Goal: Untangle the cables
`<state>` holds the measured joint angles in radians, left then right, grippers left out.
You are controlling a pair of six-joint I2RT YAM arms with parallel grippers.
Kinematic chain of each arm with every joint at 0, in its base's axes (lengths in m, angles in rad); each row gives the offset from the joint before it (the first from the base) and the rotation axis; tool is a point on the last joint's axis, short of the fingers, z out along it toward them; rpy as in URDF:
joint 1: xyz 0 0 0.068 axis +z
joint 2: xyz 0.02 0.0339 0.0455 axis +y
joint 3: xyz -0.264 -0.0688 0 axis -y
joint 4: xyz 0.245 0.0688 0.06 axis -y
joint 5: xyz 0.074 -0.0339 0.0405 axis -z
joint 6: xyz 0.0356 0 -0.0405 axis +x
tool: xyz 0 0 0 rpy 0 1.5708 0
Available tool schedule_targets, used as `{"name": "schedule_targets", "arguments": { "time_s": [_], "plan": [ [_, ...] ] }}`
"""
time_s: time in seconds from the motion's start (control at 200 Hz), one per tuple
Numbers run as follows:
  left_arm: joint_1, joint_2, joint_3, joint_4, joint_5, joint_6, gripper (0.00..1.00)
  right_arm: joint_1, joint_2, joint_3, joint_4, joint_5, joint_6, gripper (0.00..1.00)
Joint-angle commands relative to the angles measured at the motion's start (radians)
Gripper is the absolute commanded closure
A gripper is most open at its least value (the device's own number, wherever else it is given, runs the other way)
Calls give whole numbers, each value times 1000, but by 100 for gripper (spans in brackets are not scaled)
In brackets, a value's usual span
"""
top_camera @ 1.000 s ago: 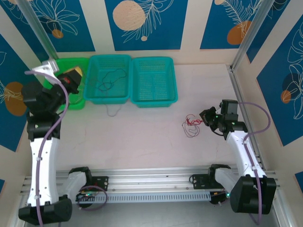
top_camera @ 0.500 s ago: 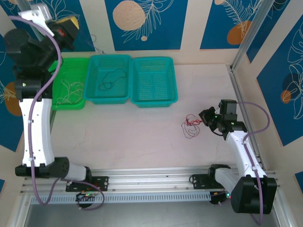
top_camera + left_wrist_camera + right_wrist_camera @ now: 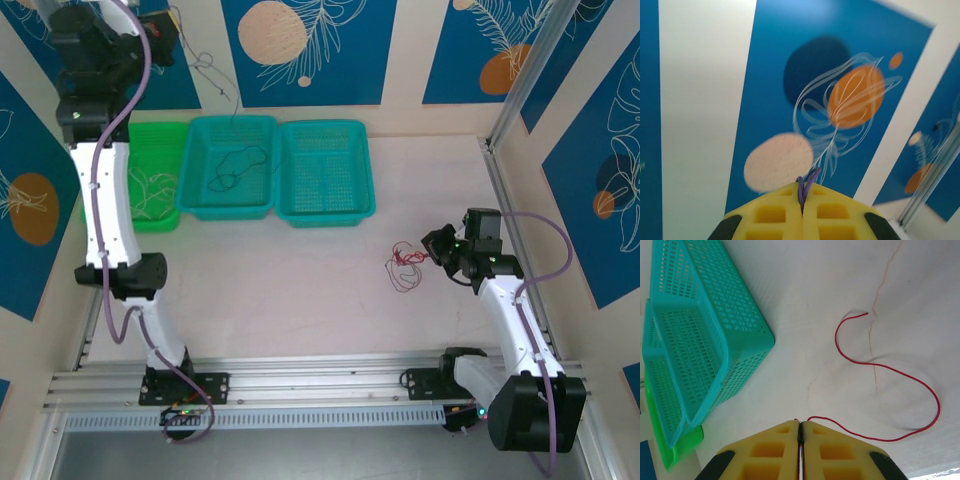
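My left gripper (image 3: pixel 802 194) is raised high at the far left, against the back wall. Its fingers are clamped on a thin strand (image 3: pixel 205 62) that trails down and to the right toward the baskets. The strand reads violet-grey in the wrist view, so I can't say for sure which cable it is.

Below it the green basket (image 3: pixel 165 222) holds pale loops (image 3: pixel 150 190). The black cable (image 3: pixel 235 165) lies in the middle teal basket (image 3: pixel 225 212), and the right teal basket (image 3: pixel 325 218) looks unused.

On the table (image 3: pixel 280 290), right of centre, the red cable (image 3: pixel 403 268) lies in a loose bundle. One end is pinched in my closed right gripper (image 3: pixel 800 426).

I judge the step in hand is putting the lifted strand into the middle teal basket. I'd lower it slowly and watch whether its lower end snags the black cable. If it drags, I'd stop and ease back up rather than pull. The right side should simply anchor the red cable.
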<state>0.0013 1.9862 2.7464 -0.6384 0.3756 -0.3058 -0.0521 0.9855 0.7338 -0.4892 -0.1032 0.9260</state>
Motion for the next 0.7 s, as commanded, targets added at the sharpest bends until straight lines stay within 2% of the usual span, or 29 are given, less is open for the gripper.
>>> {"name": "schedule_targets", "arguments": {
  "time_s": [0.0,0.09,0.215,0.415,0.505,0.615,0.695],
  "plan": [
    [-17,59,19,-84,-33,49,100,2,-13,33,-33,8,-30,100],
    [-24,113,20,-131,-74,77,100,-1,-16,41,-44,7,-41,100],
    [-39,184,21,-221,-192,122,100,-5,-24,38,-49,8,-46,100],
    [-42,292,20,-335,-240,118,100,-8,-34,34,-51,2,-42,100],
    [-41,323,18,-370,-275,111,72,-11,-40,36,-58,-3,-44,100],
    [-41,332,16,-386,-312,112,62,-16,-53,37,-72,-1,-50,100],
    [-41,317,16,-377,-299,113,44,-20,-66,36,-80,2,-54,100]
  ]
}}
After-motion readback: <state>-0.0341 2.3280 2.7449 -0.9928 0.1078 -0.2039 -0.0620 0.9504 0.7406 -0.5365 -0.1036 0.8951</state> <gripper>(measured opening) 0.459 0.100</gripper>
